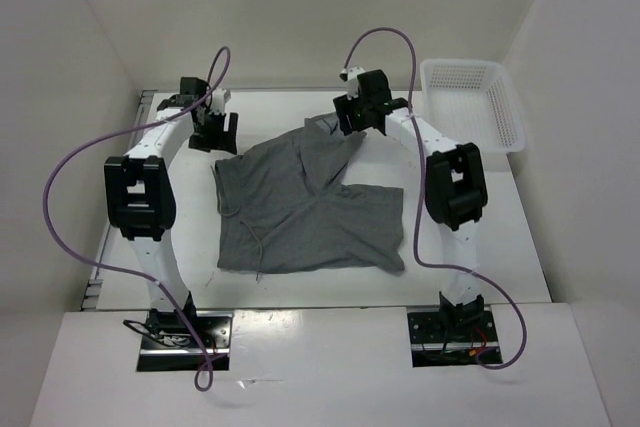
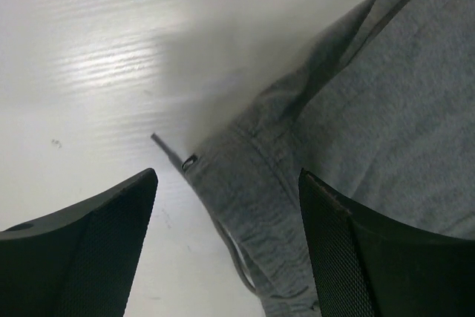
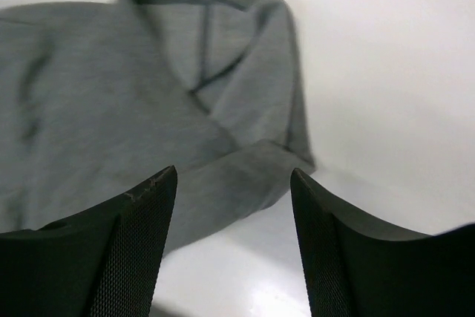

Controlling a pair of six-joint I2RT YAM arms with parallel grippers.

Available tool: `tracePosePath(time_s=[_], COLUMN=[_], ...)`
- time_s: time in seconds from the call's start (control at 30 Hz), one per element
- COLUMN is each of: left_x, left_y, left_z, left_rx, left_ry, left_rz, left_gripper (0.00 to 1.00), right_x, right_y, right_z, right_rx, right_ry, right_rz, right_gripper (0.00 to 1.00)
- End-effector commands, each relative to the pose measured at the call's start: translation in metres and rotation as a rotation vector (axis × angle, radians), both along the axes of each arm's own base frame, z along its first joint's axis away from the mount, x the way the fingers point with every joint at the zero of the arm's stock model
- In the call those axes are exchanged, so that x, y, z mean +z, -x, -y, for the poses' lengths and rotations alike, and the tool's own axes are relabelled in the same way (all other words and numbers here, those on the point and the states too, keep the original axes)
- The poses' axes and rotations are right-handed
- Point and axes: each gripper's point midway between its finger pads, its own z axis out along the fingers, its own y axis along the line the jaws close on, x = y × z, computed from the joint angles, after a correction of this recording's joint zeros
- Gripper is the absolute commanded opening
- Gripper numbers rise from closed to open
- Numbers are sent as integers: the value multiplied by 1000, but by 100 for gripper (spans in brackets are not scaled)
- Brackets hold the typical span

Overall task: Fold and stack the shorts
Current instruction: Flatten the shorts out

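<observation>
A pair of plain medium-grey soft fabric shorts (image 1: 310,207) lies spread on the white tabletop (image 1: 480,237), mostly flat. Its waistband runs along the side nearest the left arm. One leg reaches out towards the right arm, and the other angles away to the far edge of the shorts. A thin grey drawstring (image 1: 258,247) trails over the cloth just inside the waistband.

The left hand (image 1: 212,132) hangs beside the far waistband corner of the shorts, and part of it is over bare tabletop. In the left wrist view its two black fingers stand well apart with nothing caught between them, so the hand is open. Below the gap is the gathered waistband, with a small eyelet (image 2: 189,161) and the stiff tip of the drawstring poking out onto the tabletop.

The right hand (image 1: 358,117) sits at the end of the far leg of the shorts. The right wrist view shows its fingers parted too and holding nothing, with the leg's edge lying below and beyond them. There the cloth is turned back on itself, so that darker inner seams show. This view is slightly blurred, and whether the fingers touch the fabric cannot be told.

A white plastic mesh basket (image 1: 462,64) stands well apart from the shorts, beyond their far right side.
</observation>
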Motion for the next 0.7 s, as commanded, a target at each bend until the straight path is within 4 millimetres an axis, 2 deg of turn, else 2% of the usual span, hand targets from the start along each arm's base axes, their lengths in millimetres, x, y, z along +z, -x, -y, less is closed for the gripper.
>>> tracePosePath(time_s=[0.0, 0.07, 0.1, 0.27, 0.33, 0.37, 0.4, 0.43, 0.47, 0.53, 0.57, 0.6, 0.63, 0.67], left_x=[9, 2, -10, -38, -41, -44, -44, -42, -46, -50, -55, -55, -60, -60], left_y=[-22, -24, -23, -29, -30, -29, -29, -29, -29, -24, -23, -23, -20, -18], left_z=[13, 18, 18, 26, 29, 34, 34, 35, 35, 35, 35, 35, 35, 35], left_rx=[-45, -57, -56, -78, -88, -99, -99, -104, -103, -101, -100, -100, -98, -97], left_ry=[72, 94, 95, 139, 158, 180, 180, 190, 190, 192, 192, 192, 193, 194], left_rz=[51, 37, 11, -36, -41, -50, -50, -50, -59, -79, -89, -89, -108, -117], left_gripper=[85, 85, 85, 85, 85, 83, 81, 74, 70, 62, 54, 48, 42, 30], right_x=[-2, -13, -27, -49, -56, -60, -64, -65, -68, -66, -67, -70, -65, -60], right_y=[-32, -34, -35, -36, -34, -31, -29, -28, -23, -18, -15, -12, -11, -9], right_z=[3, 1, 6, 1, 3, 3, 3, 4, 5, 7, 14, 15, 16, 17], right_rx=[-67, -81, -98, -72, -64, -57, -57, -58, -58, -58, -68, -62, -62, -56], right_ry=[-32, -42, -41, -40, -46, -48, -45, -42, -38, -37, -32, -23, -26, -21], right_rz=[27, 5, -21, -50, -76, -87, -95, -104, -114, -118, -131, -137, -130, -122], right_gripper=[68, 74, 74, 79, 79, 66, 61, 55, 43, 35, 26, 20, 15, 10])
